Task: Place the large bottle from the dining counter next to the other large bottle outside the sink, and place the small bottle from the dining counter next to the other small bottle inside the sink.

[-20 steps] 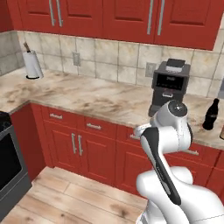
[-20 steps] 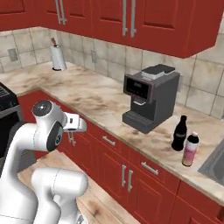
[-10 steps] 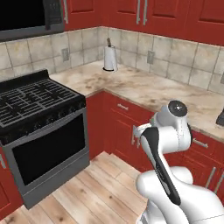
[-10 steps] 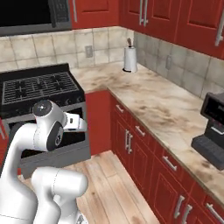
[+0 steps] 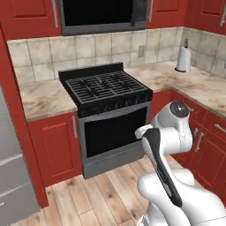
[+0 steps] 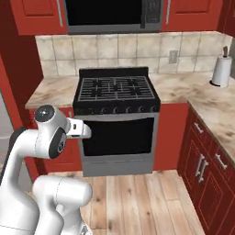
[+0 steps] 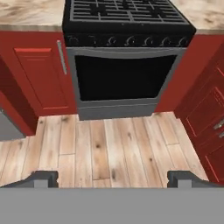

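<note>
1. we face a black gas stove (image 5: 106, 90) with a dark oven door, set between red cabinets (image 5: 56, 148) under a speckled beige counter (image 5: 42, 98).
2. a microwave (image 5: 103, 15) hangs above the stove, against a tiled backsplash (image 6: 119, 48).
3. a paper towel roll (image 5: 183, 59) stands upright on the counter near the corner, to the right of the stove; in the right base view it sits at the far right (image 6: 221, 71).
4. the white arm (image 5: 170, 132) is folded in front of the stove in the left base view, and stands at the lower left in the right base view (image 6: 50, 133).
5. in the hand view the gripper (image 7: 112, 178) looks down at the wood plank floor (image 7: 109, 148) before the oven, and its 2 dark fingertips (image 7: 41, 178) stand far apart at the bottom edges.
6. the jaws are spread wide and there is nothing between them; we see only bare floor in the gap.
7. the bottles, the dining counter and the sink are not in these pictures, so we cannot tell where the task's things lie.
8. a grey appliance panel (image 5: 11, 176) shows at the far left of the left base view, beside a red side panel.
</note>
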### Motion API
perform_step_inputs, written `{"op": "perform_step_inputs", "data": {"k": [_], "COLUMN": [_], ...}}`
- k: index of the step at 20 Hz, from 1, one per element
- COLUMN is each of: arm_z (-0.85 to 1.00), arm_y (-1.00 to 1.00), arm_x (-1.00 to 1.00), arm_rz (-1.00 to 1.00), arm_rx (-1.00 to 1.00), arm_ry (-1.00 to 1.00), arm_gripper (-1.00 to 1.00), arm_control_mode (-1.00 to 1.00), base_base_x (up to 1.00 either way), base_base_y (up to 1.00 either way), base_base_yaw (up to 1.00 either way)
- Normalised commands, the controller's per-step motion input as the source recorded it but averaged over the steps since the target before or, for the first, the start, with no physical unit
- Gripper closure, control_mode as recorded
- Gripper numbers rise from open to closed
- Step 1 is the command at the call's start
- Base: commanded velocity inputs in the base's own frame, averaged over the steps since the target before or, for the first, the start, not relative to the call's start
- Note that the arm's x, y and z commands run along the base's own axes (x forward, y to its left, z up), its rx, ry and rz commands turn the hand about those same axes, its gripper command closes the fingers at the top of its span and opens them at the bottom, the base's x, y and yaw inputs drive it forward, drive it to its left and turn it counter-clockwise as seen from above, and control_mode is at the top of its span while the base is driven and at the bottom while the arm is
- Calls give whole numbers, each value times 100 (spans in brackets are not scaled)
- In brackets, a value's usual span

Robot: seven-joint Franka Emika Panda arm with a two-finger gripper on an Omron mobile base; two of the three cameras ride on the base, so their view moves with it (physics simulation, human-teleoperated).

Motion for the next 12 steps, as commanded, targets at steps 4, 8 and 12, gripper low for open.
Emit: {"op": "perform_step_inputs", "data": {"k": [4, 8, 12], "arm_z": [0, 0, 0], "arm_y": [0, 0, 0], "arm_x": [0, 0, 0], "arm_rz": [0, 0, 0], "arm_rx": [0, 0, 0], "arm_ry": [0, 0, 0], "arm_gripper": [-100, -100, -100], "arm_control_mode": [100, 100, 100], "base_base_x": [0, 0, 0], "base_base_y": [64, 66, 64], "base_base_yaw": [61, 62, 64]}}
